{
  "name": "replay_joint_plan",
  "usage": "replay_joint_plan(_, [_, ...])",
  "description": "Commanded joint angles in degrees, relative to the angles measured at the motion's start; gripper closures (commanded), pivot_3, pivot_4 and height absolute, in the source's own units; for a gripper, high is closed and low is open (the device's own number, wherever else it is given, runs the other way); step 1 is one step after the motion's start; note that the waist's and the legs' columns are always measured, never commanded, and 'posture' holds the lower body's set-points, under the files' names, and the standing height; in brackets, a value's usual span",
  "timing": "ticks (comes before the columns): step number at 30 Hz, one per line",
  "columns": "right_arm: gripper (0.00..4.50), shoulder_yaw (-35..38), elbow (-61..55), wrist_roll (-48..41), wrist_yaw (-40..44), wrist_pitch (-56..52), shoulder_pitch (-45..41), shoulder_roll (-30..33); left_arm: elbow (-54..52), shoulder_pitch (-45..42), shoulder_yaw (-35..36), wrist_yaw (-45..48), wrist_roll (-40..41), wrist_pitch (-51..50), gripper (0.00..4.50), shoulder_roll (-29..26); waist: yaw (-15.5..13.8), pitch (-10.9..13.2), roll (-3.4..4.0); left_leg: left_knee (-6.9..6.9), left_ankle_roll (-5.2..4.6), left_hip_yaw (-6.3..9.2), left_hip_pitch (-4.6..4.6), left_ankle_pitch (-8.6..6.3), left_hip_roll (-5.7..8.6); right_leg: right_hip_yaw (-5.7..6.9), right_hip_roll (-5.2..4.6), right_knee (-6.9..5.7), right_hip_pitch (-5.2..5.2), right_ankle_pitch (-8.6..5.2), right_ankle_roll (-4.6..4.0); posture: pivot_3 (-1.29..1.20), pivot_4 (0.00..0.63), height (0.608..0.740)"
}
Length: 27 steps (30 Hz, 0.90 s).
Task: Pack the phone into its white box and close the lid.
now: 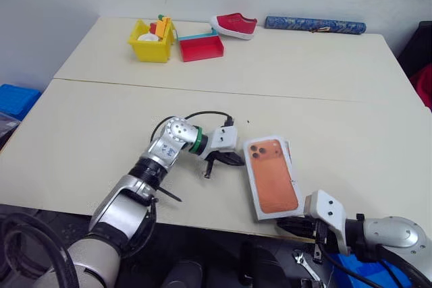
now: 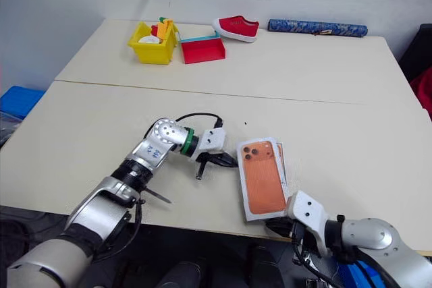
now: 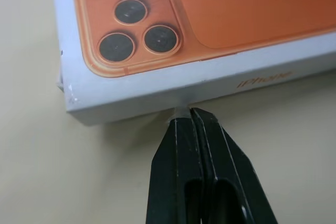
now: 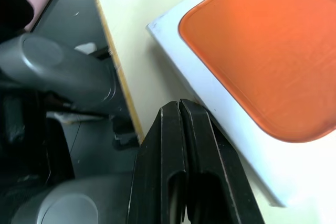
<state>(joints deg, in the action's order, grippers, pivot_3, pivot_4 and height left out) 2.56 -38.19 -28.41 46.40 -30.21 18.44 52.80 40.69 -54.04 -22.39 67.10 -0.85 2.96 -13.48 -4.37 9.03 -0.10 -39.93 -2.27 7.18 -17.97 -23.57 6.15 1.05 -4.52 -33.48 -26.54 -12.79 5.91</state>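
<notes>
The left gripper (image 3: pixel 191 113) has its two black fingers (image 3: pixel 178 150) pressed flat together with nothing between them, their tips touching the long left side wall of the package at its far, camera end. The right gripper (image 4: pixel 181 106) is likewise clenched empty, its tips at the near end of the package beside the table's front edge. What lies between them is the lid (image 1: pixel 256 193), lying askew on the white box and not yet seated, so only an orange phone picture with three lenses on the lid's top shows; the phone itself is hidden, presumably inside. The package rests on the near table (image 1: pixel 88 139), right of centre, its near end close to the edge, slightly skewed with the camera end far. Along its right side a thin white sliver peeks out, as the lid is not fully square on the box. Far away on the second table sit a yellow bin (image 1: pixel 151 42), a red tray (image 1: pixel 201 48), a red shoe (image 1: pixel 234 25) and a blue roll (image 1: pixel 314 25), all well apart from the work. The task looks almost finished, with only seating left. The risks: a push from the left fingertips could slide or spin the light package instead of closing it, and a nudge from either gripper could send it over the near edge.
</notes>
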Motion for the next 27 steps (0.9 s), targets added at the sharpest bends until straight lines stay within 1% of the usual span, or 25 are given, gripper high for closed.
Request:
replay_joint_plan(1, [4.47, 1.13, -1.97, -0.25, -1.06, -0.52, -0.74, -1.28, 2.84, -2.82, 1.68, -1.65, -0.52, 1.98, 4.5, 1.23, 0.04, 0.0, 0.0, -0.02, 0.0, -0.01, 0.0, 0.0, 0.01, 0.01, 0.0, -0.02, 0.0, 0.01, 0.01, 0.0, 0.15, 0.74])
replay_joint_plan(6, [4.47, 1.48, -1.96, -0.55, -1.69, -1.41, -1.04, -2.55, 5.42, -3.64, 2.08, -1.58, -1.33, 3.32, 4.5, 1.31, 0.13, 0.0, 0.0, -0.03, -0.01, 0.0, -0.01, -0.01, 0.01, 0.01, 0.0, -0.04, 0.0, 0.02, 0.03, 0.0, 0.15, 0.74])
replay_joint_plan(12, [4.47, 1.95, -0.47, 0.27, -1.48, 0.82, 0.15, -4.55, 3.71, -2.35, 2.59, 0.8, -1.11, 3.01, 4.5, -0.48, 0.21, 0.0, 0.0, -0.05, -0.01, 0.0, -0.03, -0.01, 0.02, 0.01, 0.0, -0.1, -0.01, 0.03, 0.04, 0.0, 0.15, 0.74])
replay_joint_plan(15, [4.47, 2.17, 0.73, 0.99, -0.61, 3.19, 1.43, -5.52, 1.49, -1.52, 3.21, 2.71, 0.03, 1.77, 4.5, -1.4, 0.28, 0.0, 0.0, -0.06, -0.01, 0.0, -0.03, -0.01, 0.02, 0.01, 0.0, -0.19, -0.01, 0.03, 0.03, 0.0, 0.15, 0.74])
replay_joint_plan(17, [4.47, 3.36, 0.8, -2.5, 1.81, 3.77, 2.77, -6.67, -2.09, -0.78, 4.7, 5.69, 3.38, -2.87, 4.5, -1.15, 0.34, 0.0, 0.01, -0.07, -0.02, 0.0, -0.04, -0.01, 0.03, 0.02, 0.0, -0.2, -0.01, 0.03, 0.04, 0.0, 0.15, 0.74])
replay_joint_plan(19, [4.47, 6.43, 0.39, -8.1, 3.06, 2.51, 3.23, -8.2, -5.75, -0.4, 6.35, 7.07, 6.69, -8.04, 4.5, -0.03, 0.27, 0.0, 0.01, -0.09, -0.04, 0.02, -0.06, -0.02, 0.03, 0.01, 0.0, -0.21, -0.01, 0.03, 0.04, 0.0, 0.15, 0.74])
replay_joint_plan(21, [4.47, 9.5, 0.23, -11.51, 2.47, 1.06, 2.46, -8.87, -7.9, -0.47, 7.24, 6.21, 8.12, -11.81, 4.5, 1.28, 0.29, 0.0, 0.01, -0.16, -0.08, 0.05, -0.1, -0.04, 0.05, 0.01, -0.01, -0.2, 0.0, 0.04, 0.07, 0.0, 0.15, 0.74])
replay_joint_plan(23, [4.47, 10.67, 0.8, -10.27, 1.15, 0.62, 1.59, -8.33, -7.21, -1.31, 7.54, 3.49, 7.73, -12.73, 4.5, 3.45, 0.27, -0.01, 0.01, -0.18, -0.1, 0.02, -0.09, -0.05, 0.08, 0.0, -0.01, -0.18, 0.03, 0.07, 0.11, 0.0, 0.15, 0.74])
replay_joint_plan(27, [4.47, 9.57, 3.91, -6.36, -1.26, 0.67, -1.05, -8.54, -2.08, -2.93, 5.63, -1.28, 3.77, -10.3, 4.5, 7.08, 0.23, -0.01, 0.01, -0.17, -0.1, 0.03, -0.09, -0.05, 0.07, 0.0, 0.0, -0.15, 0.02, 0.07, 0.11, 0.0, 0.15, 0.74])
